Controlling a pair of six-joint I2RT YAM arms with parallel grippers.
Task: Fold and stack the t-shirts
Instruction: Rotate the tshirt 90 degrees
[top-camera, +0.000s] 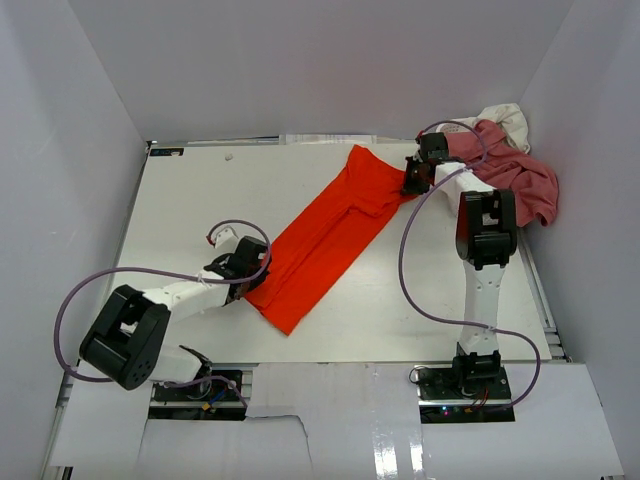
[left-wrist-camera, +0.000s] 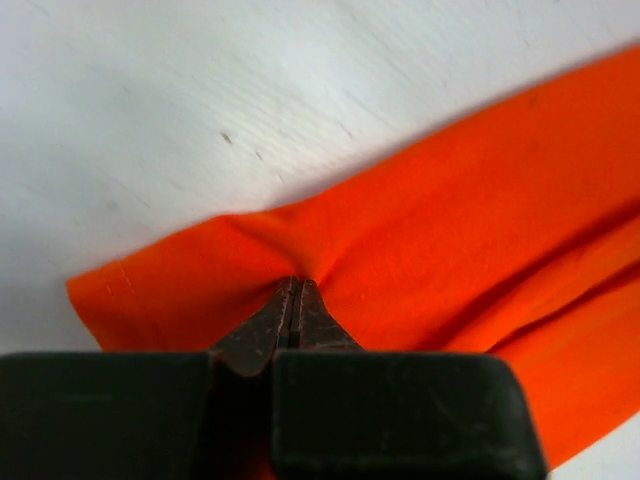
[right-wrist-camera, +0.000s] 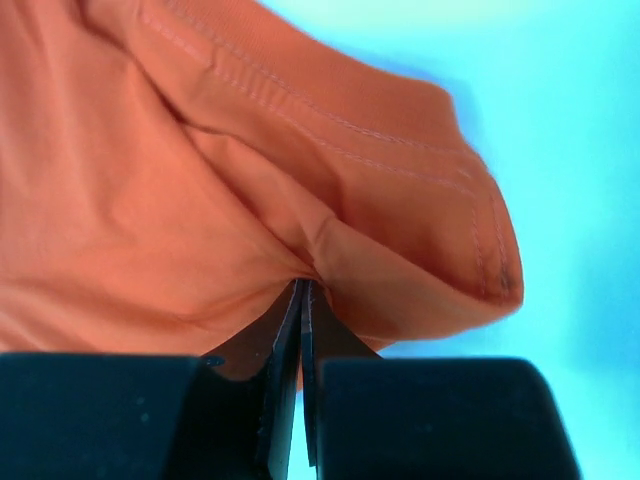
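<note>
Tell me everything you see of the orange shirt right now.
The orange-red shirt is soft, plain cloth, folded lengthwise into a long strip stretched diagonally across the white table. The left gripper is shut on its near end, and the right gripper is shut on its far end, by a stitched hem.

- I see the long t-shirt (top-camera: 330, 235) lying flat on the table (top-camera: 200, 200), running diagonally from near-left to far-right.
- My left gripper (top-camera: 250, 283) sits on its near-left end, and the right gripper (top-camera: 412, 185) on its far-right end.
- A crumpled t-shirt (top-camera: 520, 180) is heaped in the far-right corner, just right of the right gripper.
- A third t-shirt (top-camera: 508, 118) lies behind that heap, touching it.
</note>
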